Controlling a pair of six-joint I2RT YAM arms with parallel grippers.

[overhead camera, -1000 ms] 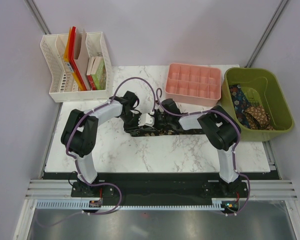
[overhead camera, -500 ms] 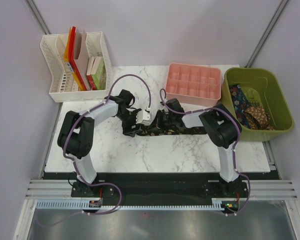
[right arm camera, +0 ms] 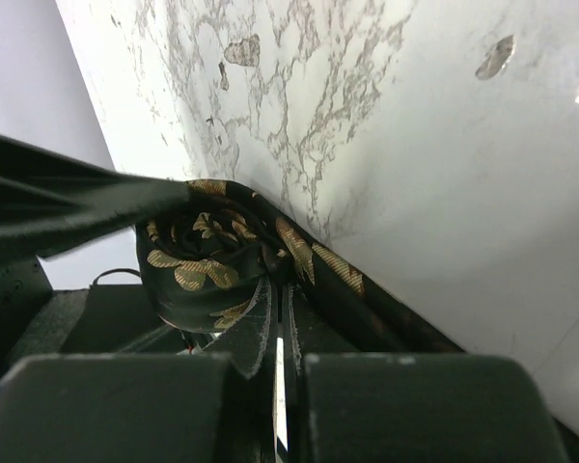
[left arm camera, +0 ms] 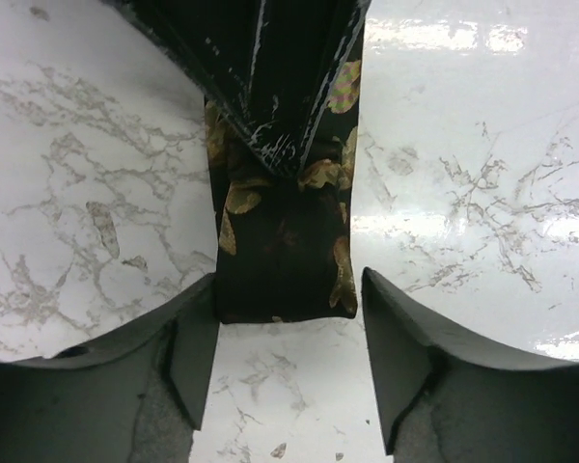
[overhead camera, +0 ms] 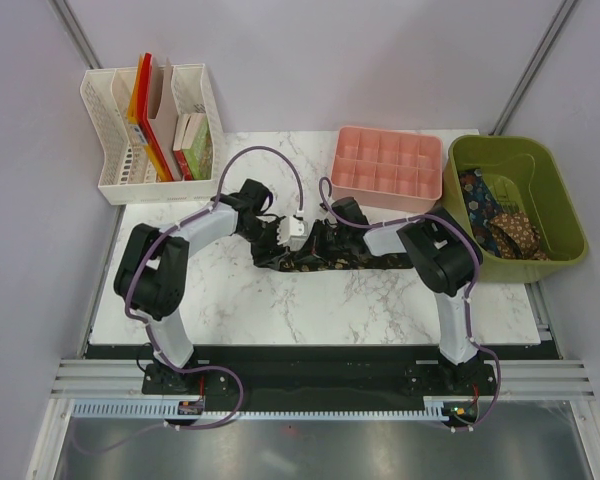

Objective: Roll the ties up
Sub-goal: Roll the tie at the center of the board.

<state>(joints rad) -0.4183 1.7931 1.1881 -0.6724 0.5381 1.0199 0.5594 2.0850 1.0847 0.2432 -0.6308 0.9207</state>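
Observation:
A dark tie (overhead camera: 350, 262) with gold-brown leaves lies across the middle of the marble table (overhead camera: 310, 310). Its left part is folded and wound up under both grippers. My left gripper (overhead camera: 280, 240) is open. In the left wrist view the tie's rolled-up end (left arm camera: 285, 280) lies between the fingers (left arm camera: 188, 357) of my left gripper (left arm camera: 289, 367), not pinched. My right gripper (overhead camera: 325, 238) is shut, its scratched tips (left arm camera: 270, 87) pressed into the tie. In the right wrist view the rolled part (right arm camera: 198, 270) lies just beyond the tips of my right gripper (right arm camera: 282, 299).
A green bin (overhead camera: 525, 160) at the right edge holds more patterned ties (overhead camera: 500, 228). A pink divided tray (overhead camera: 340, 160) stands behind the grippers. A white file rack (overhead camera: 115, 185) with books is at the back left.
My left gripper's jaws have opened and it has barely shifted along the tie. The right gripper has stayed shut and barely shifted.

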